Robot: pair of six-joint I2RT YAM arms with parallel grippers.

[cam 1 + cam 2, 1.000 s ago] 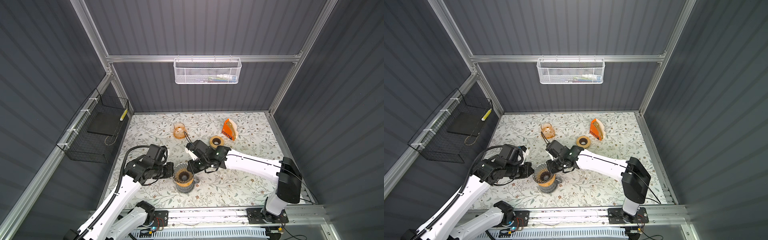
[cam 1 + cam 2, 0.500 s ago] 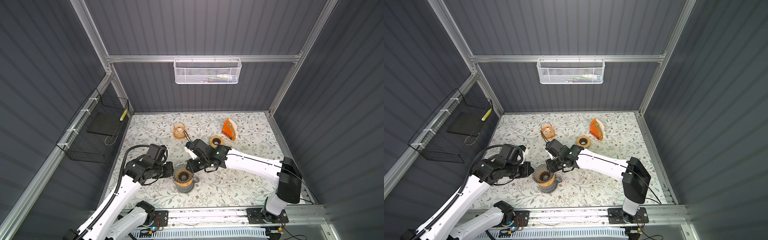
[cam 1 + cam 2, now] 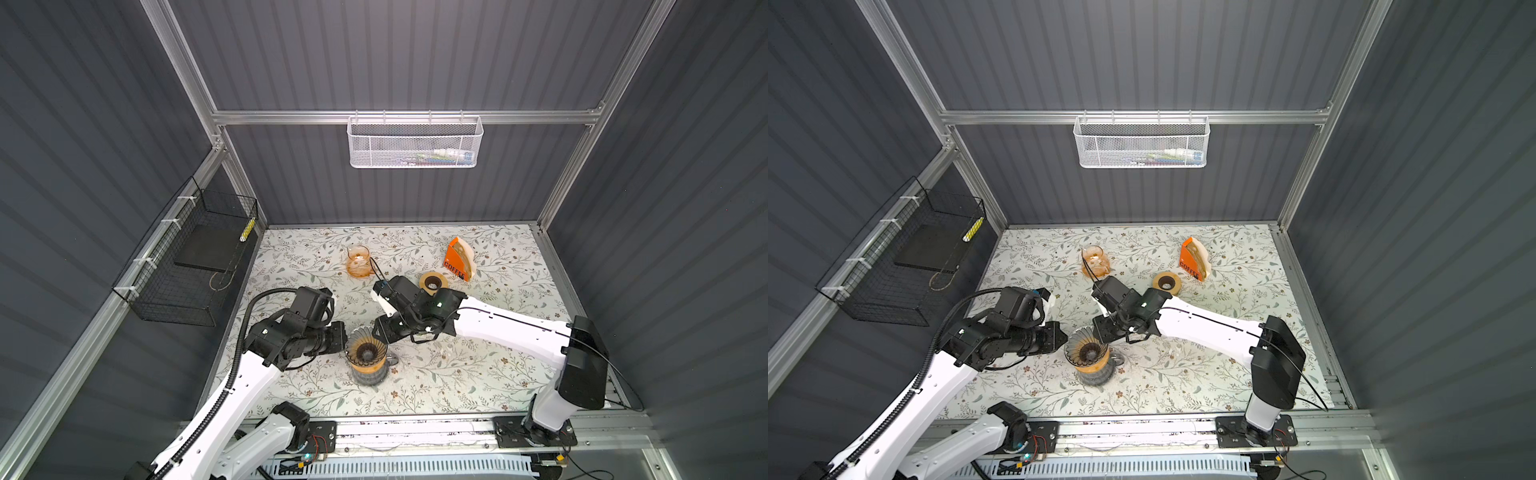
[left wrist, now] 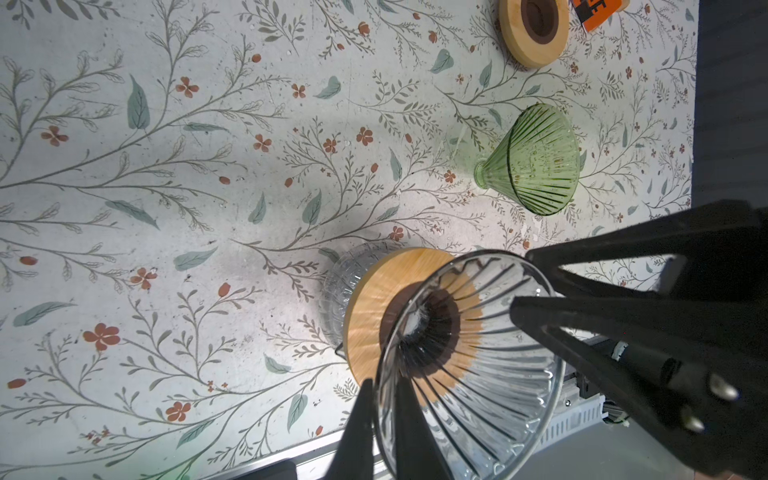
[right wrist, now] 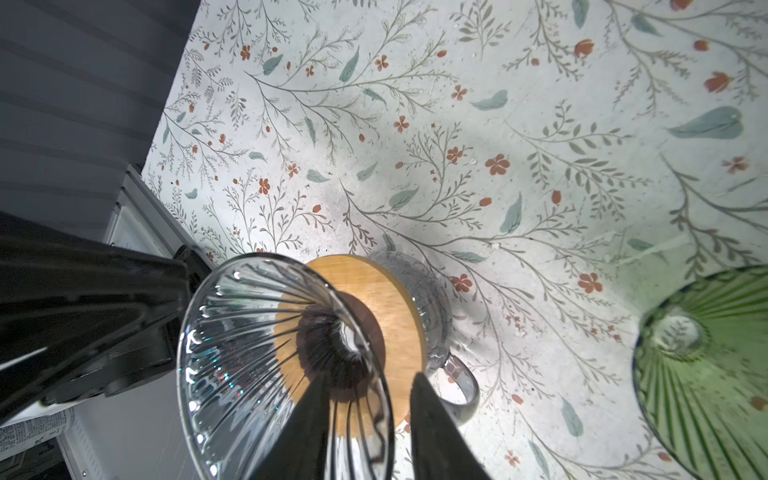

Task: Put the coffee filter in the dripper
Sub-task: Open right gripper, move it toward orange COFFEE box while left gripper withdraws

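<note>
A clear ribbed glass dripper [image 3: 365, 345] [image 3: 1086, 347] sits in a wooden collar [image 4: 374, 299] on a glass server [image 3: 368, 374] near the front. My left gripper [image 4: 384, 380] [image 3: 343, 332] is shut on the dripper's [image 4: 469, 353] rim, one finger inside and one outside. From the opposite side my right gripper [image 5: 370, 374] [image 3: 380, 332] straddles the rim of the dripper [image 5: 266, 353]. Its jaws are open, with a gap between the outer finger and the glass. White coffee filters [image 3: 464, 249] stand in an orange holder [image 3: 455, 264] [image 3: 1190, 264] at the back right, away from both grippers.
A green glass dripper [image 4: 536, 162] [image 5: 706, 374] stands upright to the right of the server. A wooden ring [image 3: 432, 282] and an orange glass carafe [image 3: 358, 262] stand further back. A black wire basket [image 3: 187, 266] hangs on the left wall, a white mesh basket [image 3: 415, 141] on the back wall.
My right gripper's jaws have widened around the dripper's rim. Both arms have stayed almost where they were.
</note>
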